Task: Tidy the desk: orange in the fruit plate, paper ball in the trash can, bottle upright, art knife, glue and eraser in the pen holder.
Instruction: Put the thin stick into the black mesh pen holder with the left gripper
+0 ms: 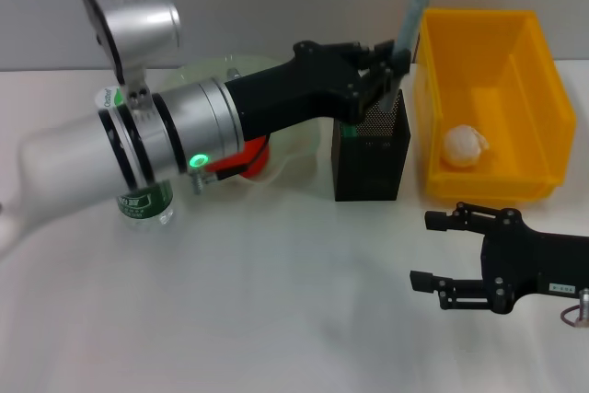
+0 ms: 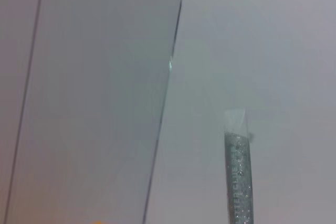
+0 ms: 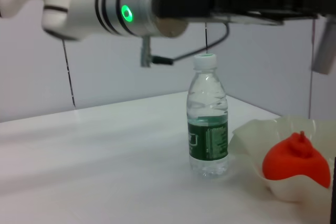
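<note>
the left gripper (image 1: 394, 60) grips the glue (image 1: 414, 2) nearly upright, lower end right over the pen holder (image 1: 370, 158). the right gripper (image 1: 440, 250) waits above the worktop (image 1: 276, 301), jaws open.

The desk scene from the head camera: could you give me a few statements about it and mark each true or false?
1. The paper ball lies in the trash can. True.
2. The bottle lies on its side. False: it stands upright.
3. The orange sits in the fruit plate. True.
4. The right tool holds the glue. False: the left tool grips it over the pen holder; the right tool is open over the desk.
</note>
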Action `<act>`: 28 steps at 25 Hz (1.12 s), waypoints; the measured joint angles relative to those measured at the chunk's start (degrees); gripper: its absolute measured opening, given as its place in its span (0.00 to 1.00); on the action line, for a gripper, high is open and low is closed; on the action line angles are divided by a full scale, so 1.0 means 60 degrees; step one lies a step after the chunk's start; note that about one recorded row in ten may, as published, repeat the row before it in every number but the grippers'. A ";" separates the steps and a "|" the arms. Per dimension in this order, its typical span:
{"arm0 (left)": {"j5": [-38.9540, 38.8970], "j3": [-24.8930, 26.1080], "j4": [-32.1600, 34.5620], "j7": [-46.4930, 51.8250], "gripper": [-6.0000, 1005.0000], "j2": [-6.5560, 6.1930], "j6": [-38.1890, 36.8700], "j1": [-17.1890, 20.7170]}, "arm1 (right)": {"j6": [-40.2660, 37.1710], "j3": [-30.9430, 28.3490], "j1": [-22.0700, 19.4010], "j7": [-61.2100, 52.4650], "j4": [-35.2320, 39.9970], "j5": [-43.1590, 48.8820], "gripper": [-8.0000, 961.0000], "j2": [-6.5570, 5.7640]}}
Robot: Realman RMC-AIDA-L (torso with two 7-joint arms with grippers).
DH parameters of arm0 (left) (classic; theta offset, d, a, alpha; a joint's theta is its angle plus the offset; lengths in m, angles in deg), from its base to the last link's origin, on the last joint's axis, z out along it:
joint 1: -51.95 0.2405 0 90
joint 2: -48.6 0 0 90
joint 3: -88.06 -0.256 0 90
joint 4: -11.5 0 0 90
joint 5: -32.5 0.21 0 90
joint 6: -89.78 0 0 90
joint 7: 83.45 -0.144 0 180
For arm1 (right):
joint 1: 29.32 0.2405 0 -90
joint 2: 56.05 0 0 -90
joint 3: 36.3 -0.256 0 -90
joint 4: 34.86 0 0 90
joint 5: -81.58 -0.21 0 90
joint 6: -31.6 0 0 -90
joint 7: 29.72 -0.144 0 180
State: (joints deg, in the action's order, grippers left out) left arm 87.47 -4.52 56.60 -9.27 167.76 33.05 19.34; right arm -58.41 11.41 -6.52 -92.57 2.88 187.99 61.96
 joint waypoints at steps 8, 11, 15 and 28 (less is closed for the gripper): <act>-0.6400 -0.3291 -0.1997 -0.6581 0.15 0.0002 0.0444 -0.0493 | 0.0000 0.0003 0.0183 -0.0249 -0.0022 0.0245 0.85 0.0051; -0.7997 -0.4412 -0.2018 -0.8327 0.15 0.0003 0.1040 -0.0593 | -0.0013 0.0002 0.0217 -0.0367 -0.0030 0.0246 0.85 0.0052; -0.9058 -0.5137 -0.2174 -0.9192 0.15 0.0003 0.1716 -0.0859 | -0.0053 0.0002 0.0229 -0.0471 -0.0036 0.0246 0.85 0.0051; -0.9368 -0.5263 -0.2432 -0.9134 0.15 0.0002 0.2663 -0.1301 | -0.0074 0.0002 0.0387 -0.0492 -0.0035 0.0219 0.85 0.0135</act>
State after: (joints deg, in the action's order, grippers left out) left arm 31.26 -36.10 42.01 -64.07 167.78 49.02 11.53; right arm -58.85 11.42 -4.20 -95.52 2.67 189.30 62.77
